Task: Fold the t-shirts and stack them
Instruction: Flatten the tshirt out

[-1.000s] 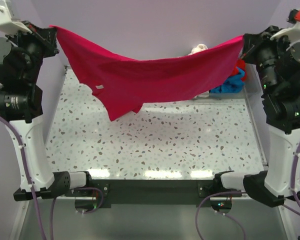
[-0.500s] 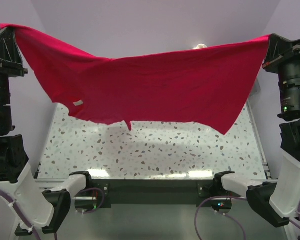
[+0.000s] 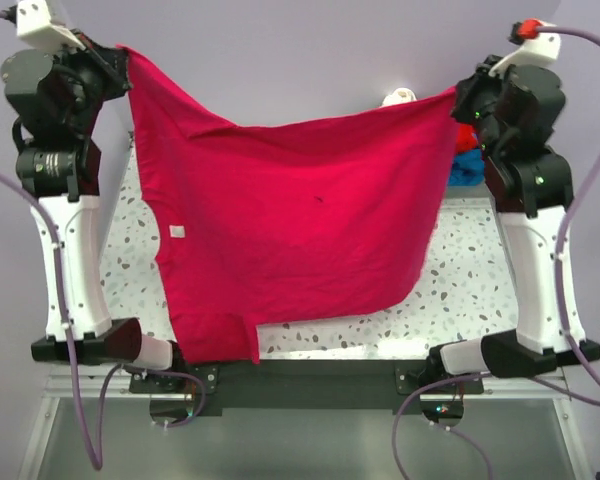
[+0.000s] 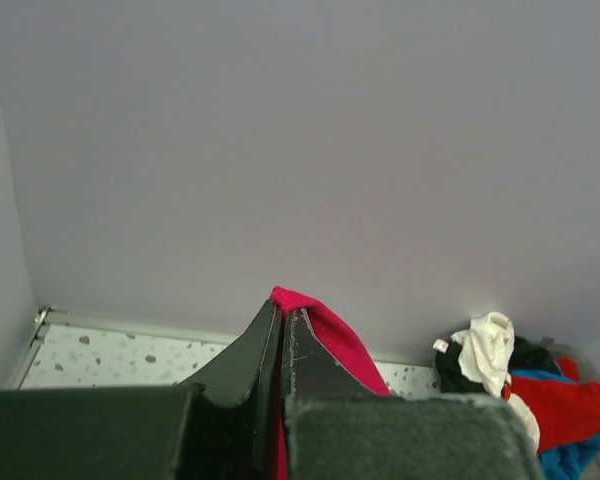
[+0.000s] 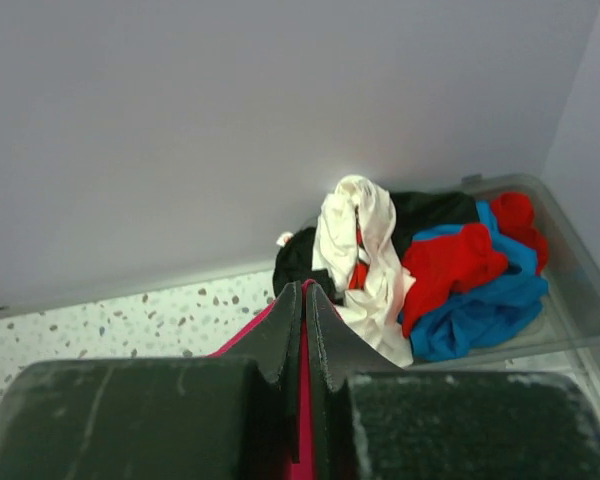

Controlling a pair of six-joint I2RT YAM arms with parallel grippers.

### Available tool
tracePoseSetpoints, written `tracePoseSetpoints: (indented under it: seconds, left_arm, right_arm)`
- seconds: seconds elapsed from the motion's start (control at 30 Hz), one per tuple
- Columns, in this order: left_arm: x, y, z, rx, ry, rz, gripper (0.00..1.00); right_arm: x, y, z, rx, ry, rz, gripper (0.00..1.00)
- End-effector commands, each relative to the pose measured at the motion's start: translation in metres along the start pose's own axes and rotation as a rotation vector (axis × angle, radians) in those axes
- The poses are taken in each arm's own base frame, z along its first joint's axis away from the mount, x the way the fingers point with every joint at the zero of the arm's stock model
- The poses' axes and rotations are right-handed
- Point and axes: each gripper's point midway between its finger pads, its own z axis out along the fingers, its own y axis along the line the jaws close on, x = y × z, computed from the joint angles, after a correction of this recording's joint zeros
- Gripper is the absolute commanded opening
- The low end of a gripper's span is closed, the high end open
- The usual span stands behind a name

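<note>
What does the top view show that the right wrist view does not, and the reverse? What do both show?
Only the top view: the pink shirt spread whole, hanging between the left gripper and the right gripper, each shut on an upper corner. Only the right wrist view: the bin and the black shirt. Both: the right gripper's grip on the pink shirt, the table, the red shirt and the blue shirt.

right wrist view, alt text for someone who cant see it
Two dark fingers, shut on a crimson-pink t-shirt edge, fill the bottom. Behind them a clear bin holds crumpled white, black, red and blue shirts on a speckled table by a plain wall.
</note>
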Motion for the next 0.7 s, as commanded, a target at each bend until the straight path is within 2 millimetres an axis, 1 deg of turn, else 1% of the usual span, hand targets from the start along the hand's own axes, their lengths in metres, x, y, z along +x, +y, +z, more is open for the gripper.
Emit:
tracePoseSetpoints:
  seconds: [0.0, 0.07, 0.2, 0.23, 0.3, 0.37, 0.4, 0.43, 0.5, 0.53, 0.6, 0.63, 0.67]
  left_arm:
    - [-0.039, -0.018, -0.013, 0.059, -0.098, 0.011, 0.00]
    - [-0.041, -0.018, -0.013, 0.059, -0.104, 0.021, 0.00]
    - [-0.044, -0.016, -0.020, 0.041, -0.117, 0.040, 0.00]
    - [-0.048, -0.017, -0.025, 0.040, -0.128, 0.050, 0.00]
    - [-0.050, -0.017, -0.030, 0.035, -0.132, 0.059, 0.00]
    - [-0.056, -0.018, -0.040, 0.032, -0.149, 0.072, 0.00]
    - [-0.058, -0.019, -0.044, 0.028, -0.153, 0.074, 0.00]
    - [-0.065, -0.021, -0.053, 0.031, -0.170, 0.077, 0.00]
    - [-0.070, -0.022, -0.063, 0.021, -0.186, 0.083, 0.00]
    - [-0.079, -0.025, -0.077, 0.020, -0.212, 0.086, 0.00]
    - [-0.087, -0.024, -0.092, 0.001, -0.235, 0.090, 0.00]
    - [-0.096, -0.028, -0.107, 0.002, -0.263, 0.093, 0.00]
    - [-0.101, -0.028, -0.114, -0.007, -0.281, 0.095, 0.00]
  right_arm:
    - [-0.019, 0.002, -0.006, -0.011, -0.048, 0.028, 0.00]
    - [-0.024, 0.002, -0.010, -0.012, -0.061, 0.027, 0.00]
    - [-0.029, -0.001, -0.020, -0.012, -0.069, 0.013, 0.00]
    - [-0.027, -0.002, -0.021, -0.010, -0.062, 0.007, 0.00]
    - [-0.031, -0.004, -0.029, -0.011, -0.072, 0.007, 0.00]
    - [-0.030, -0.007, -0.033, -0.008, -0.071, 0.005, 0.00]
    - [-0.034, -0.007, -0.040, -0.012, -0.082, 0.009, 0.00]
    - [-0.035, -0.007, -0.043, -0.013, -0.083, 0.011, 0.00]
    - [-0.038, -0.008, -0.052, -0.020, -0.088, 0.022, 0.00]
    - [-0.044, -0.009, -0.061, -0.027, -0.103, 0.037, 0.00]
    - [-0.049, -0.011, -0.072, -0.029, -0.114, 0.053, 0.00]
    - [-0.056, -0.013, -0.082, -0.030, -0.135, 0.067, 0.00]
    - [-0.060, -0.014, -0.088, -0.031, -0.146, 0.072, 0.00]
